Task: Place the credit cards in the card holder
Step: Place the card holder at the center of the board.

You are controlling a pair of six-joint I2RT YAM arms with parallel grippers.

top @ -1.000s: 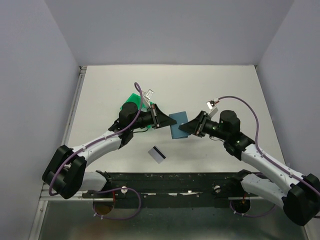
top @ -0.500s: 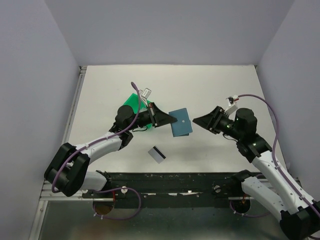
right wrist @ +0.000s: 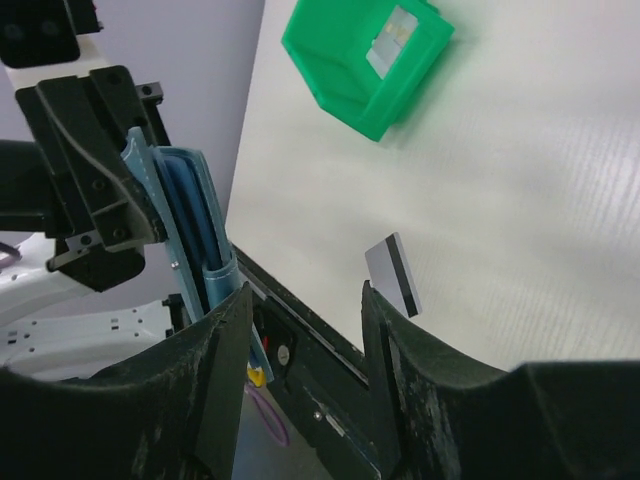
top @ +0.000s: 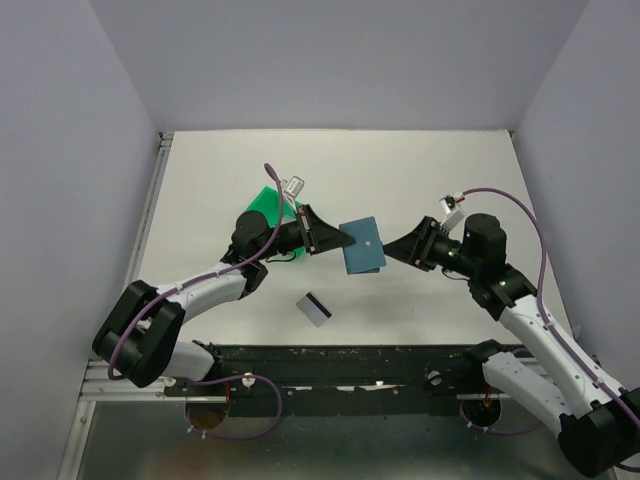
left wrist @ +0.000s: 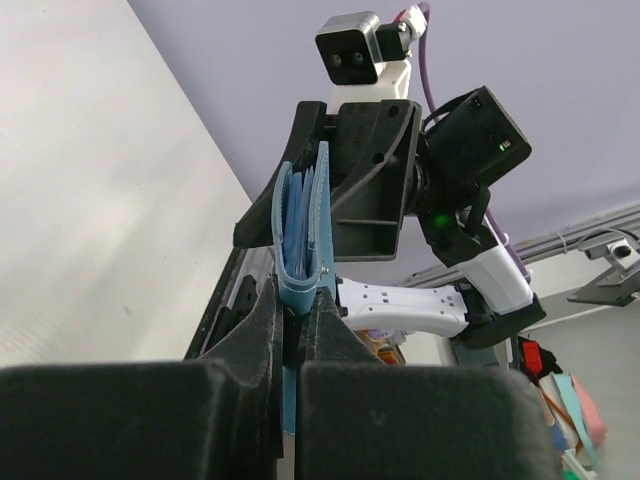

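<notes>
ok so the left hand (left wrist: 295,305) is clamped tight on the bottom edge of the card holder (left wrist: 300,230), holding it up off the desk (top: 400,170), edge-on to that wrist cam with its light blue inner leaves fanned slightly apart. The right hand (right wrist: 300,300) has its fingers (right wrist: 225,330) spread with nothing between them, and it sits right at the holder's opposite edge; from its own cam one finger looks like it's just beside the holder, can't tell if it's actually touching. From above, the holder hangs in the air between the two hands, around the middle of the desk. Counting stuff: one card holder, one green bin (right wrist: 340,80) behind the left arm, and two cards. There's a striped credit card (top: 315,308) lying flat on the desk near the front edge, well apart from both hands, and a second credit card (right wrist: 392,38) sitting inside the bin
</notes>
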